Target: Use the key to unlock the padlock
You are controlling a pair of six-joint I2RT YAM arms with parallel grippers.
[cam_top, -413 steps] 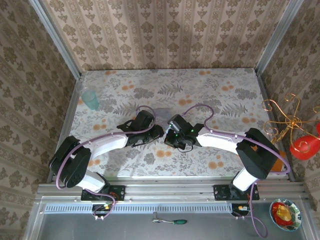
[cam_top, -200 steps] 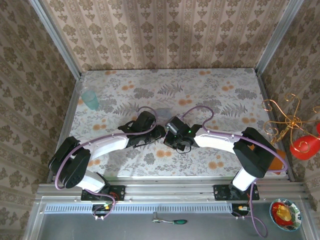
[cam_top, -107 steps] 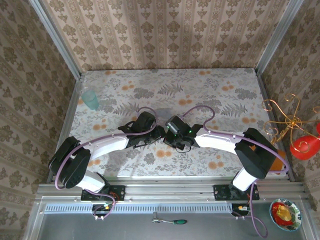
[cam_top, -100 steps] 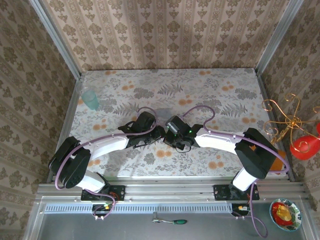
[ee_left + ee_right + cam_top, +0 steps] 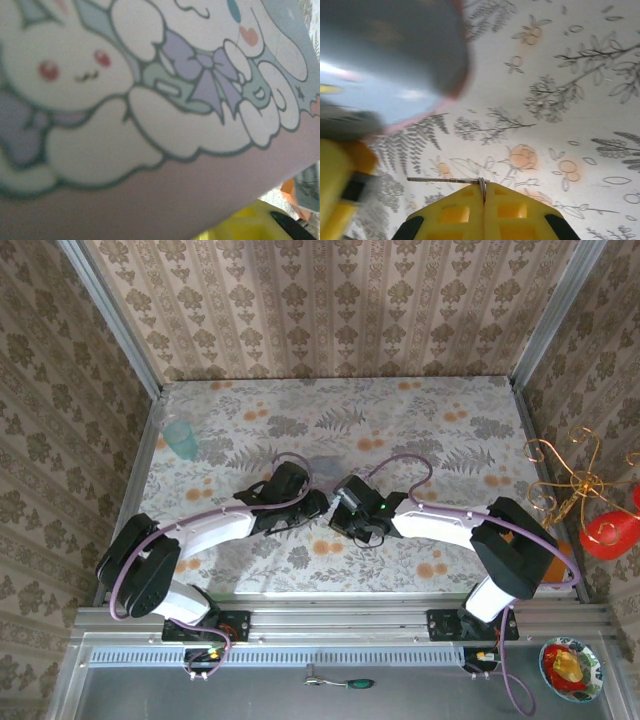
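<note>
My left gripper (image 5: 320, 505) and right gripper (image 5: 338, 508) meet tip to tip over the middle of the table. The left one is shut on a pale blue box with a cartoon rabbit print and a pink rim (image 5: 150, 100). That box is pressed close to the left wrist camera, with one yellow finger (image 5: 240, 225) under it. The same box (image 5: 385, 55) looms blurred at the upper left of the right wrist view. My right gripper (image 5: 484, 192) is shut on the key, whose thin metal blade (image 5: 445, 180) sticks out leftward towards the box. The padlock is hidden.
A teal cup (image 5: 181, 438) stands at the table's far left. Off the right edge are a gold wire ornament (image 5: 570, 475) and a red object (image 5: 610, 533). A bowl (image 5: 570, 668) and a green-handled tool (image 5: 345, 682) lie in front of the arm bases.
The right wrist has edged slightly towards the near right. Both grips and the left arm look unchanged.
</note>
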